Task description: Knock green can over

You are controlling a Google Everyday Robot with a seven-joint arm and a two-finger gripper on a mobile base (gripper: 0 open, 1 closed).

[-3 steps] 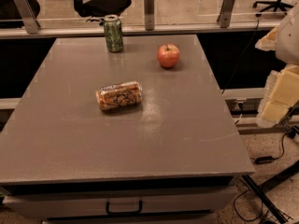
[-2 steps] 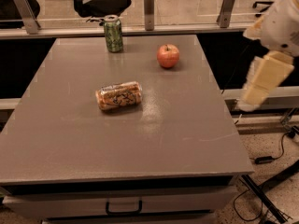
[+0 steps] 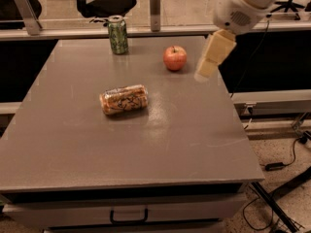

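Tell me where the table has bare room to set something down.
Free: the table in front of the orange can, and the left strip beside that can. Crowded: the far right, where the tool hangs right of the apple. The green can stands at the far edge.

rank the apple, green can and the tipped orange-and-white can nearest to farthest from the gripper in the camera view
The gripper hovers by the right edge of the table.
1. apple, right beside it, toward the far side
2. orange-and-white can, lying mid-table
3. green can, upright at the far edge
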